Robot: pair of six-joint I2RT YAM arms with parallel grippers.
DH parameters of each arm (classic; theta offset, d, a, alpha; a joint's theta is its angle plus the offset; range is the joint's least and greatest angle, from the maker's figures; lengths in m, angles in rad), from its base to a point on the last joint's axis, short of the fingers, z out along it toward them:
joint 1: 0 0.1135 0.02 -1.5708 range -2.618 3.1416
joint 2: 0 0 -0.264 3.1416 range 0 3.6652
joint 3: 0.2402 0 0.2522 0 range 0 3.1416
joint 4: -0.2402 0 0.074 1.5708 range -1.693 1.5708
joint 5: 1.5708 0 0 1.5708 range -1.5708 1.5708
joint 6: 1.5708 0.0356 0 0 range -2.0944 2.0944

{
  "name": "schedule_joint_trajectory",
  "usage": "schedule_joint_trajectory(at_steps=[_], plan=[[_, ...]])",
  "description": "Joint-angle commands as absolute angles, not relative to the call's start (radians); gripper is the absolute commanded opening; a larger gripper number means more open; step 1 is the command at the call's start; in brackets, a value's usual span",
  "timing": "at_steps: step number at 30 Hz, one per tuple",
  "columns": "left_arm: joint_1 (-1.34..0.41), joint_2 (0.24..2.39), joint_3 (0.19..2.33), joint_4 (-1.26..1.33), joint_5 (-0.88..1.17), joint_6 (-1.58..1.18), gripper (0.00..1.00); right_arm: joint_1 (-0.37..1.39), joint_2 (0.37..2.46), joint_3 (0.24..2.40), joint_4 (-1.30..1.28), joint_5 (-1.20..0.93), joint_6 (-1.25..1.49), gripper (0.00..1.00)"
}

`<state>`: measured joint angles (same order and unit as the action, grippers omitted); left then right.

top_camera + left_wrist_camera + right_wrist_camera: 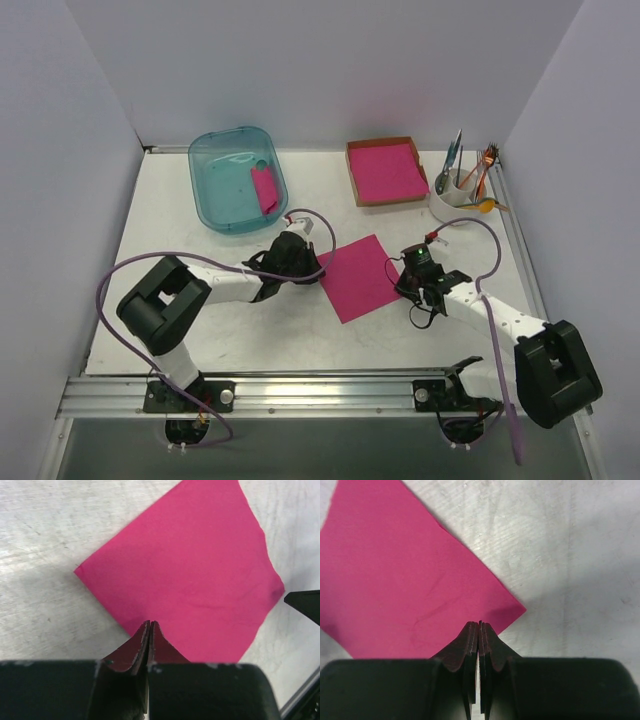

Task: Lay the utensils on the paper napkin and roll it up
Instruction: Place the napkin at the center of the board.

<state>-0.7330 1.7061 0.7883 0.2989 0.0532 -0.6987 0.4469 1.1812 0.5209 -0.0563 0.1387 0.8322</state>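
The magenta paper napkin [362,277] lies flat on the table between both arms, seen also as the napkin [190,570] and the napkin [395,580]. My left gripper [318,264] is shut, its tips [150,623] over the napkin's near edge. Shut as well, my right gripper [401,277] has its tips [480,623] over the opposite corner. I cannot tell whether either one pinches the paper. The utensils are far off at the back right: a small orange spoon [487,206] lies beside a white cup [455,195]. I can make out the fork.
The cup holds teal-handled cutlery [452,158] and an orange-brown piece [487,160]. A cardboard tray with a stack of pink sheets [385,170] stands at the back. A teal bin [215,190] with a pink item inside is at the back left. Walls enclose the table.
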Motion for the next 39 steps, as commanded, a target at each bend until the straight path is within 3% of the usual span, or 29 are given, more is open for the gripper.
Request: schedule_joint_trajectory(at_steps=[1, 12, 25, 33, 35, 36, 39], plan=[[-0.730, 1.720, 0.825, 0.324, -0.038, -0.704, 0.02, 0.454, 1.236, 0.571, -0.049, 0.201, 0.807, 0.00], [-0.744, 1.730, 0.790, 0.282, -0.156, -0.739, 0.02, 0.431, 1.394, 0.609, 0.034, 0.203, 0.759, 0.00], [-0.769, 1.473, 0.646, 0.247, -0.256, -0.773, 0.02, 0.397, 1.589, 0.735, 0.110, 0.049, 0.512, 0.00], [-0.764, 1.275, 0.635, 0.075, -0.321, -0.750, 0.03, 0.433, 1.664, 0.793, 0.084, 0.041, 0.486, 0.00], [-0.756, 1.237, 0.647, 0.023, -0.327, -0.739, 0.15, 0.433, 1.651, 0.784, 0.092, 0.041, 0.500, 0.00], [-0.755, 1.223, 0.652, 0.005, -0.337, -0.730, 0.35, 0.433, 1.644, 0.782, 0.092, 0.041, 0.506, 0.00], [-0.752, 1.158, 0.663, -0.083, -0.368, -0.724, 0.77, 0.433, 1.612, 0.767, 0.116, 0.025, 0.520, 0.16]])
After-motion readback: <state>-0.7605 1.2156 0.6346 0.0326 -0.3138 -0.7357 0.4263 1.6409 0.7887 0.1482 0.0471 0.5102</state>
